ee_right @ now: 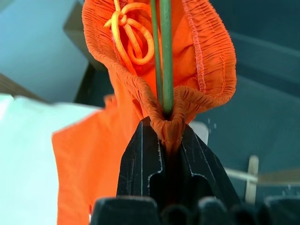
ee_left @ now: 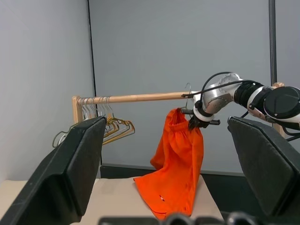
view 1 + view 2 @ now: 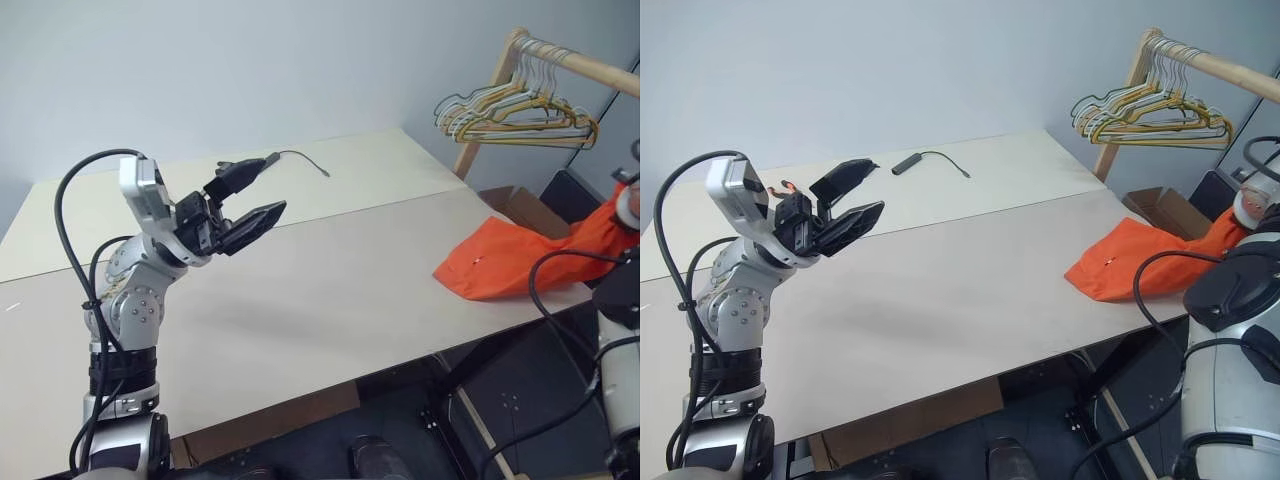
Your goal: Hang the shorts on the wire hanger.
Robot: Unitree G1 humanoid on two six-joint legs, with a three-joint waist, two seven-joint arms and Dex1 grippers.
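The right gripper (image 1: 165,133) is seen clenched on the gathered waistband of the orange shorts (image 2: 180,166), with a thin greenish wire (image 1: 165,56) pinched in the same fold and rising straight up past the waistband. Whether that wire belongs to the wire hanger cannot be told. An orange drawstring bow (image 1: 132,35) hangs inside the waist opening.

In the left wrist view the right gripper (image 2: 196,123) is held just below the wooden rail (image 2: 140,98) of a clothes rack, and the shorts are seen hanging from it, their lower part draped onto the far right corner of the pale table (image 3: 300,290). In the head views the shorts (image 3: 500,262) lie partly on that table corner and run up and off its edge to the right.

A bunch of yellow, white and green wire hangers (image 3: 520,110) is hung near one end of the rail, well apart from the shorts.

The left gripper (image 3: 250,195) is raised above the left part of the table, its two black fingers (image 2: 70,173) spread wide and holding nothing.

A small dark device with a thin cable (image 3: 930,160) lies on the far part of the table. An open cardboard box (image 3: 1165,208) is seen beyond the table's right end.
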